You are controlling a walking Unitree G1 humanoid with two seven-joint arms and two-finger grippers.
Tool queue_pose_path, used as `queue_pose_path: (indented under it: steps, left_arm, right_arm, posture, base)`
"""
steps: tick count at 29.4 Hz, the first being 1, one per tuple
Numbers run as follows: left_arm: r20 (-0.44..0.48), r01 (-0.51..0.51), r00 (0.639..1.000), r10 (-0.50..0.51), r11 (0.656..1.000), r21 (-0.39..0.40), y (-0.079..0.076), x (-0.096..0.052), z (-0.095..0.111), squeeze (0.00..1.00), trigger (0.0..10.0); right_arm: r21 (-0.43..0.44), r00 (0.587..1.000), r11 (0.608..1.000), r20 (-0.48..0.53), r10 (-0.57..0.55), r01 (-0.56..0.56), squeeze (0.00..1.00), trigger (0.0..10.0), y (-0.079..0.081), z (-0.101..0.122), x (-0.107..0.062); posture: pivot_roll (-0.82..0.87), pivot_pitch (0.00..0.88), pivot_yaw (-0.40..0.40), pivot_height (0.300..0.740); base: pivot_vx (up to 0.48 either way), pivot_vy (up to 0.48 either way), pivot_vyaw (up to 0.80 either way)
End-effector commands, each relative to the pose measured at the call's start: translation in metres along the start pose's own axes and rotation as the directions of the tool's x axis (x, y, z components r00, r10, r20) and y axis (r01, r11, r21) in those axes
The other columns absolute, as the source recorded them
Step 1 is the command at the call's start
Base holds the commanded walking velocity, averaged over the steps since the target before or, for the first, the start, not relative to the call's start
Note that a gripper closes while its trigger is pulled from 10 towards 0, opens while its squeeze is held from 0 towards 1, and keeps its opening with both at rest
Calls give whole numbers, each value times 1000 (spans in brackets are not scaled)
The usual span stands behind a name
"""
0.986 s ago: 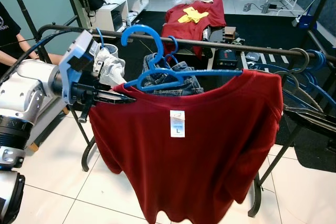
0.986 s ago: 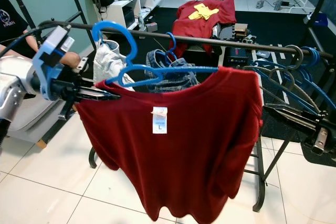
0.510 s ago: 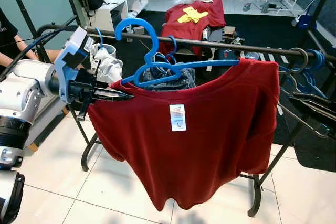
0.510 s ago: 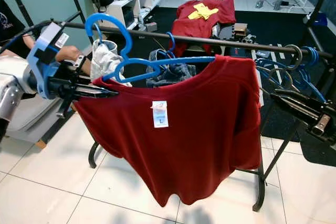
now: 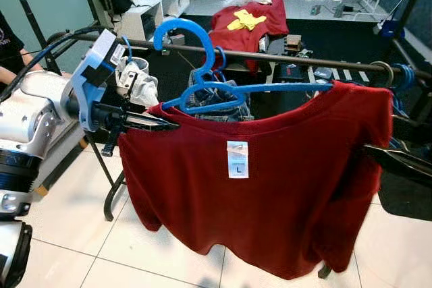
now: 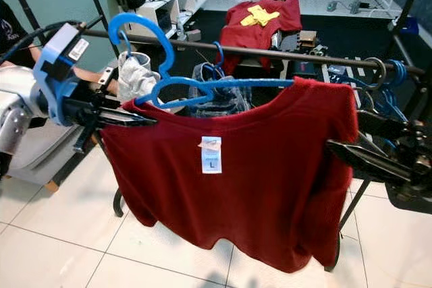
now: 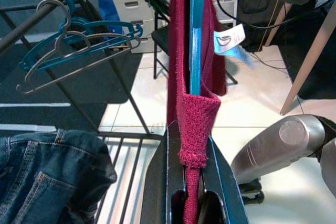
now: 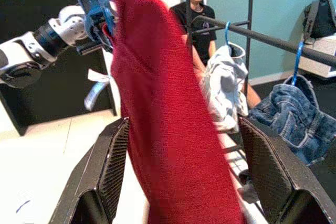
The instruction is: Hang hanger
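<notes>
A red T-shirt [image 5: 270, 200] hangs on a blue hanger [image 5: 202, 89] in front of the dark rail [image 5: 290, 59] of a clothes rack. The hanger's hook [image 5: 189, 32] rises above the rail, nearer to me than the bar. My left gripper [image 5: 172, 126] is shut on the shirt's left shoulder, over the hanger's end; in the left wrist view its fingers [image 7: 176, 182] clamp red cloth with the blue bar inside. My right gripper [image 6: 334, 148] is open at the shirt's right edge, and the red cloth [image 8: 157, 103] hangs between its fingers [image 8: 107, 182].
Jeans [image 5: 216, 99] and a white garment [image 5: 138, 82] hang on the rail behind the shirt. Spare hangers [image 6: 391, 72] bunch at its right end. A person [image 8: 197, 9] sits beyond the rack's left end. A red cloth [image 5: 246, 21] lies further back.
The hanger and shirt have shifted a little to the right, and the hem has swung. My right gripper has come in to the shirt's right edge.
</notes>
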State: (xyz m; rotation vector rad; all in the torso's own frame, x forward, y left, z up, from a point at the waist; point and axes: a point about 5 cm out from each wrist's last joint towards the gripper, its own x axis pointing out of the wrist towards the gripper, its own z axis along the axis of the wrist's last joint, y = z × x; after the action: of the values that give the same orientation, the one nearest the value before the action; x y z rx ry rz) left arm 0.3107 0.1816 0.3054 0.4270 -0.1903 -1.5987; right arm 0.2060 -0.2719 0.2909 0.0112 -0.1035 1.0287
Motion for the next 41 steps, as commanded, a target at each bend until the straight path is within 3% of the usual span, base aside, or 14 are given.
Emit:
queue_pose_path:
  steps: [1,3,4,15,22,29,34,40,41]
  left_arm:
    - [21,70,997,-70,997,18,-2,5,5,0,0]
    - [31,92,995,-93,995,30,-3,9,10,0,0]
    - [34,96,995,-97,995,35,-3,10,12,0,0]
    - [16,60,998,-61,998,26,-1,5,8,0,0]
    - [-29,-14,999,14,1000,-8,1,-10,-3,0,0]
    - [-176,-140,976,130,989,-43,-1,-32,-27,0,0]
    - [-212,-189,962,175,981,-51,-2,-40,-34,0,0]
    - [-188,-201,964,189,978,-47,-4,-42,-31,0,0]
    - [-101,-205,974,201,978,-37,-3,-39,-21,0,0]
  right_arm:
    - [-12,1000,1000,-10,5,-6,0,10000,0,-1,3]
    - [-13,1000,1000,-14,-2,2,0,10000,-4,-2,9]
    - [-14,1000,1000,-18,-12,12,0,0,-6,-3,10]
    - [2,1000,1000,3,-12,12,0,0,-4,-3,6]
    - [-10,998,998,8,-62,62,0,0,-7,0,-5]
    - [-50,985,984,30,-172,173,0,0,-16,7,-14]
    - [-62,975,974,46,-216,219,0,0,-20,10,-16]
    - [-44,963,962,37,-268,269,0,0,-25,6,-14]
    - [-7,968,968,-18,-250,250,0,0,-22,-8,-6]
  posture:
    - [-69,37,36,740]
    - [-67,37,39,740]
    - [-67,37,39,740]
    - [-67,39,40,740]
    - [-70,41,39,740]
    - [-68,46,37,740]
    - [-67,47,36,740]
    - [-70,52,30,740]
    - [-69,54,26,740]
  base:
    - [0,0,0]
    - [0,0,0]
    - [0,0,0]
    - [0,0,0]
    - [0,0,0]
    - [0,0,0]
    - [0,0,0]
    - [0,0,0]
    - [0,0,0]
